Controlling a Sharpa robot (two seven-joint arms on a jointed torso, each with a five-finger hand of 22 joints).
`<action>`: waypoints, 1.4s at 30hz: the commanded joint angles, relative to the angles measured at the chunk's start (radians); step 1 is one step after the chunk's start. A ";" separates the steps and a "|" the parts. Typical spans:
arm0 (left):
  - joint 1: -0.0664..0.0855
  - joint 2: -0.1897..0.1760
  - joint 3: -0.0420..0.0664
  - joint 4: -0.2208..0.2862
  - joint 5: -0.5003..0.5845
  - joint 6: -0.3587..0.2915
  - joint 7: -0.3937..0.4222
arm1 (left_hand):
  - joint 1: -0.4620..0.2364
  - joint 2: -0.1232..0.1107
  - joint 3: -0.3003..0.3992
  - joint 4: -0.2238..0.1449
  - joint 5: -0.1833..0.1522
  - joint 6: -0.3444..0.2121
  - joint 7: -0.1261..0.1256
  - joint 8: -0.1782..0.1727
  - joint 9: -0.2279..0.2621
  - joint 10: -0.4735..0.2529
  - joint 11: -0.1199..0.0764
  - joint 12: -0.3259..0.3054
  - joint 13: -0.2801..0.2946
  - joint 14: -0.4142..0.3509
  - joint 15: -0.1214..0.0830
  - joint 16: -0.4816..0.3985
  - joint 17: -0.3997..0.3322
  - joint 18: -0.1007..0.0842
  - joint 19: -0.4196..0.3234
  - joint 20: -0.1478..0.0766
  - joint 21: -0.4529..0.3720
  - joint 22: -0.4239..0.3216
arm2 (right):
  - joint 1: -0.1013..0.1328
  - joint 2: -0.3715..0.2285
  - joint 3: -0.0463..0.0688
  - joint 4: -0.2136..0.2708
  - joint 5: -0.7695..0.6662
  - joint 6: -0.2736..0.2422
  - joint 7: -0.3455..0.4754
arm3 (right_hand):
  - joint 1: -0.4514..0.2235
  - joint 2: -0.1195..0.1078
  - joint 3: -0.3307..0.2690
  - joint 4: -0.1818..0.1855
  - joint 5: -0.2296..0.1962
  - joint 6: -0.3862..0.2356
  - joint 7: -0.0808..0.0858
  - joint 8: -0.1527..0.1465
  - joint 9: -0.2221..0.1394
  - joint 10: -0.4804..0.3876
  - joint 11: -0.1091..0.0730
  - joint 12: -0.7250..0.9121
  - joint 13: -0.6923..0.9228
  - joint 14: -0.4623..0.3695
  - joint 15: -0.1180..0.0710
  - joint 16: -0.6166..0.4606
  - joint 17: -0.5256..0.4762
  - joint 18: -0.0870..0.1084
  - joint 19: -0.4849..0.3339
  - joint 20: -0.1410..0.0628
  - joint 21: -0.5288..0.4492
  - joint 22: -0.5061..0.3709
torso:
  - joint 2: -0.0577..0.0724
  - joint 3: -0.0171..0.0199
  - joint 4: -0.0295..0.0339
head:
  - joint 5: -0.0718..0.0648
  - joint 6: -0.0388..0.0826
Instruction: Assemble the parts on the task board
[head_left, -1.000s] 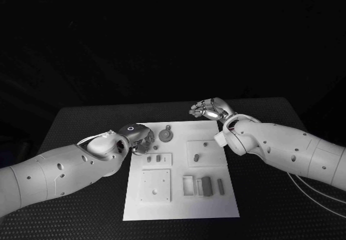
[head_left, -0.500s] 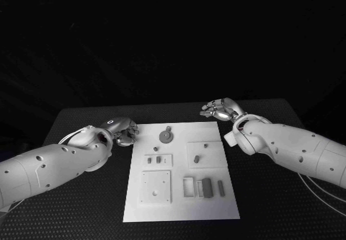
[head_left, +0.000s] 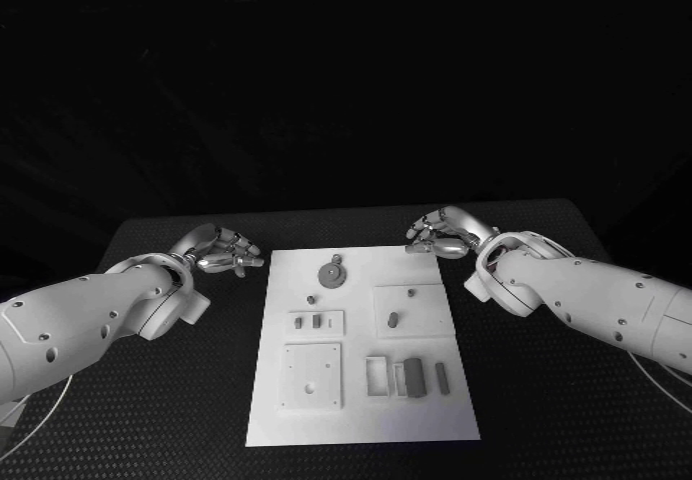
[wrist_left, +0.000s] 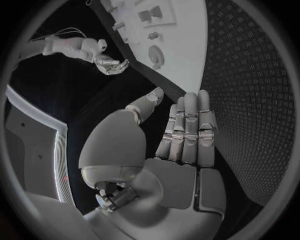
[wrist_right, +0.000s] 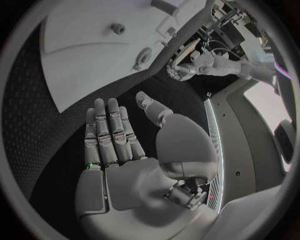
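Hands (head_left: 224, 250) (head_left: 444, 232) flank task board (head_left: 361, 400); wrist views: fingers straight, empty.

Limits of view, both wrist cameras and head camera

I see the task board (wrist_left: 181, 30) cut by the circle's rim in the left wrist view, and again (wrist_right: 94, 50) in the right wrist view. From the head view, the small parts (head_left: 414, 375) on the board are too small for me to tell their shapes or whether they are seated.

Matt white task board (head_left: 361, 400), dimpled black table (head_left: 577, 420)
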 joint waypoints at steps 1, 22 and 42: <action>0.001 -0.006 0.000 0.020 0.121 0.073 0.094 | -0.018 0.001 -0.005 -0.014 -0.002 -0.013 -0.001 0.005 0.002 -0.017 0.010 -0.004 -0.014 -0.027 0.022 -0.064 -0.022 -0.015 -0.057 0.018 0.003 -0.052 | -0.001 -0.015 -0.006 0.024 -0.237 0.052 -0.020 | 0.018 -0.001 -0.002 -0.006 -0.004 0.013 -0.003 0.009 0.005 0.022 -0.007 0.013 0.014 0.025 -0.011 0.013 0.017 0.022 0.032 0.001 -0.006 -0.005 | 0.001 0.0003 -0.0008 | 0.002 -0.001; 0.001 -0.020 -0.005 0.048 0.146 0.098 0.097 | -0.033 0.012 -0.038 -0.048 -0.002 -0.027 0.000 0.012 0.008 -0.020 0.015 0.001 -0.061 -0.013 0.041 -0.173 -0.003 -0.013 -0.079 0.038 0.009 -0.185 | -0.001 -0.069 -0.052 0.155 -0.510 0.126 -0.141 | 0.040 -0.037 -0.024 -0.004 -0.004 0.048 -0.036 0.013 0.049 0.072 -0.085 0.204 0.358 0.365 -0.198 0.413 0.362 0.068 0.513 -0.144 0.202 0.076 | 0.001 -0.0016 0.0012 | 0.000 -0.009; 0.000 -0.018 -0.006 0.041 0.140 0.096 0.089 | -0.031 0.012 -0.041 -0.049 -0.002 -0.028 0.003 0.012 0.008 -0.021 0.016 0.001 -0.066 -0.009 0.040 -0.180 0.004 -0.013 -0.074 0.038 0.008 -0.195 | -0.008 -0.090 -0.069 0.206 -0.591 0.144 -0.171 | 0.052 -0.058 0.004 -0.006 -0.004 0.041 -0.017 -0.005 0.051 -0.075 -0.010 -0.093 0.207 0.403 -0.131 0.645 0.415 0.068 0.579 -0.209 0.382 0.120 | 0.001 -0.0014 0.0006 | -0.002 -0.016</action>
